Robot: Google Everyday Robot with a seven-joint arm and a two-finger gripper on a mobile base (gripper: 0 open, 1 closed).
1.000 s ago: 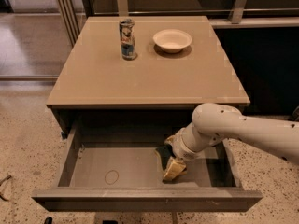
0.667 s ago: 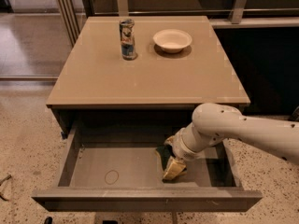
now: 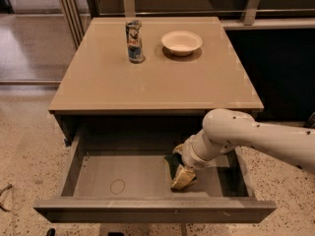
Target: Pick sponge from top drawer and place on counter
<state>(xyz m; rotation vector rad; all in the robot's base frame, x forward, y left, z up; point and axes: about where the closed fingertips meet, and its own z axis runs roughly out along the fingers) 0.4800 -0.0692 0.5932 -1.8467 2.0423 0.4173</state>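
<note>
The top drawer (image 3: 123, 173) stands pulled open under the counter (image 3: 157, 77). The sponge (image 3: 171, 162) shows as a small dark green patch on the drawer bottom, right of centre and partly hidden by the gripper. My gripper (image 3: 180, 170) is reached down inside the drawer from the right, right at the sponge and touching or nearly touching it. Its pale yellow padded tip lies just in front of the green patch. The white arm (image 3: 236, 132) crosses the drawer's right side.
A drink can (image 3: 134, 41) and a shallow white bowl (image 3: 181, 42) stand at the back of the counter. A faint ring mark (image 3: 117, 186) lies on the drawer bottom at the left. Speckled floor surrounds the cabinet, with a dark wall on the right.
</note>
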